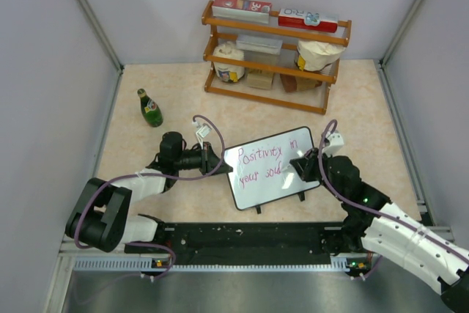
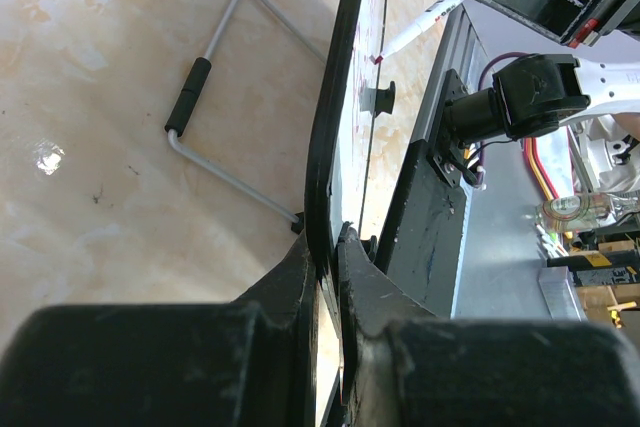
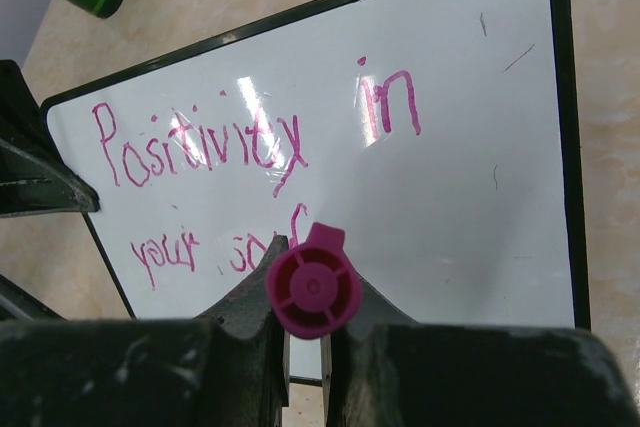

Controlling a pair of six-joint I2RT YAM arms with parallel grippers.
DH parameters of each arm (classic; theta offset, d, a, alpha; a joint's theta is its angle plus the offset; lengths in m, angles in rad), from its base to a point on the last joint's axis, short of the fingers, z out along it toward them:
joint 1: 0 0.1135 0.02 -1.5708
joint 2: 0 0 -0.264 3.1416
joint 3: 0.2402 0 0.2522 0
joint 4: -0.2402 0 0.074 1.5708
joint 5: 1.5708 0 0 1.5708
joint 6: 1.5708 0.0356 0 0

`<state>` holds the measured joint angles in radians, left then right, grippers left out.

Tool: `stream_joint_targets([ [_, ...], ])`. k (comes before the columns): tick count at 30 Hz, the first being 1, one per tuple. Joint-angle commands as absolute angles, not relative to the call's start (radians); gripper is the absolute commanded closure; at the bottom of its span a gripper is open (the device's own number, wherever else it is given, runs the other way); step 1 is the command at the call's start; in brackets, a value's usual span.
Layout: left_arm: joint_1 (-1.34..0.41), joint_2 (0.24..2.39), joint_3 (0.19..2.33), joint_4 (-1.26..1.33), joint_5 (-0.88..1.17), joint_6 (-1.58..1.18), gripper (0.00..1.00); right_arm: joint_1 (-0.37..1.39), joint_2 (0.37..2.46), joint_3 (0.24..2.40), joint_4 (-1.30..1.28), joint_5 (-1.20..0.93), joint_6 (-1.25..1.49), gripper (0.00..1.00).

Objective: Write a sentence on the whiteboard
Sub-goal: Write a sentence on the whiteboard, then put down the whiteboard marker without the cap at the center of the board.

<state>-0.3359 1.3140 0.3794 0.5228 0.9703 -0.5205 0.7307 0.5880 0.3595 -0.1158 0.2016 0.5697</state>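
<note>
Right hand [image 3: 310, 272] grips marker [image 3: 313, 292]; pink cap-end shows only wrist-side, tip seemingly on whiteboard [image 3: 450, 197].

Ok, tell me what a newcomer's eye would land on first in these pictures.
The small whiteboard at mid-table draws the eye first, with its pink sentence in two lines reading roughly "Positivity in your soul". The left gripper clamps the board's left edge, while the right gripper holds a pink marker to its right part. At the back stand a green bottle on the left and a wooden rack of groceries.
</note>
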Motion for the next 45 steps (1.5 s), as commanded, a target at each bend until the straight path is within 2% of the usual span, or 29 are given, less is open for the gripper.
stream_joint_targets([
  [1, -0.341, 1.324, 0.373, 0.502, 0.896, -0.431, 1.0, 0.718, 0.584, 0.331, -0.186, 0.235, 0.551, 1.0],
  [24, -0.341, 1.318, 0.371, 0.497, 0.891, -0.428, 1.0, 0.718, 0.526, 0.439, -0.196, 0.284, 0.545, 1.0],
  [43, -0.341, 1.278, 0.367, 0.473, 0.865, -0.411, 1.0, 0.718, 0.437, 0.488, -0.255, 0.235, 0.549, 1.0],
  [45, -0.341, 1.264, 0.365, 0.462, 0.856, -0.407, 0.96, 0.718, 0.427, 0.483, -0.265, 0.238, 0.549, 1.0],
])
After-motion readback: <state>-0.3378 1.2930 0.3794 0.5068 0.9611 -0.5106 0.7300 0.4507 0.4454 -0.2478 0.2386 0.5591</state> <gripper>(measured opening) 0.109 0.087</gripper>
